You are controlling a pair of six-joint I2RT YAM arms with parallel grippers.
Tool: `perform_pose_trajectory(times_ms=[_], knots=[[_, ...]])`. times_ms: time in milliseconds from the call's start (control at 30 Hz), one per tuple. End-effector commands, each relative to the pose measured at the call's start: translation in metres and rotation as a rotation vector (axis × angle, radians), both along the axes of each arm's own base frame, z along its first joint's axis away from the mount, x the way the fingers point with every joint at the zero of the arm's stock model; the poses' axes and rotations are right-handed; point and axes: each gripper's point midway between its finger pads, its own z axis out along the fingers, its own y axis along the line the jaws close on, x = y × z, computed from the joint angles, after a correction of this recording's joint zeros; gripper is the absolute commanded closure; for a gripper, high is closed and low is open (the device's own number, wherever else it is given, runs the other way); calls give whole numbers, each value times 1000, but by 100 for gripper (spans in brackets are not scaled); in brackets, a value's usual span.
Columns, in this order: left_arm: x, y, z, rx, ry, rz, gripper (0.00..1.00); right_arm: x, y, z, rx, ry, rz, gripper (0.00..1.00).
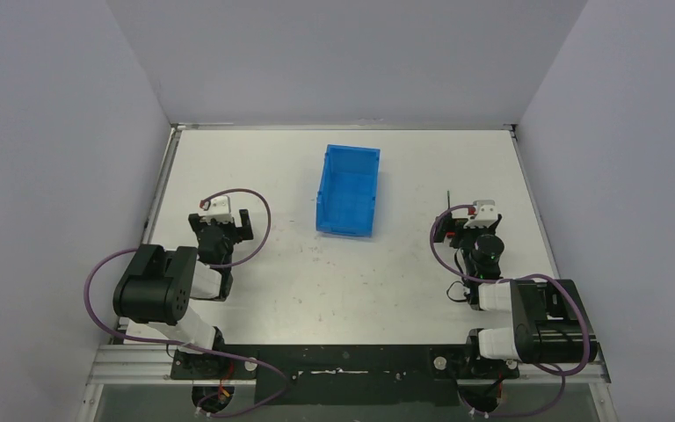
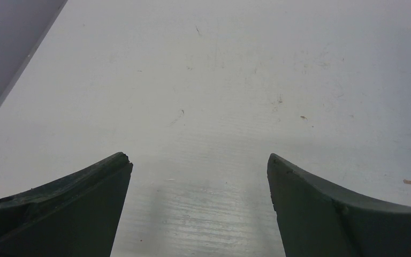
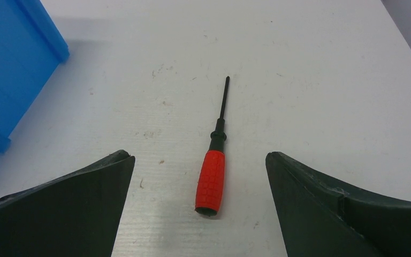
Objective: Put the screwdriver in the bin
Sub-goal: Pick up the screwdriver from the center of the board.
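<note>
The screwdriver (image 3: 211,182) has a stubby red handle and a thin dark shaft. It lies flat on the white table with its shaft pointing away. My right gripper (image 3: 198,156) is open, with one finger on each side of the handle and touching nothing. In the top view only the shaft tip (image 1: 449,200) shows, ahead of the right gripper (image 1: 461,227). The translucent blue bin (image 1: 349,189) stands upright at the table's centre back and looks empty; one corner of it (image 3: 10,69) shows at the right wrist view's left edge. My left gripper (image 1: 220,221) is open and empty over bare table (image 2: 199,157).
Grey walls enclose the white table (image 1: 343,290) at the back and both sides. Purple cables loop beside each arm. The arm bases sit on a metal rail (image 1: 343,360) at the near edge.
</note>
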Motion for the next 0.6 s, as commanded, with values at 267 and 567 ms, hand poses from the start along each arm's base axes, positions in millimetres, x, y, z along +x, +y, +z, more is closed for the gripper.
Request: perform_pose_trajectory(times_ms=[267,567], knots=[[8,1,11,-14,-42,7,3,15,6,25,-25,-35,33,0],[8,0,11,-14,-43,6,3,25,4,81,-30,-12,17,0]])
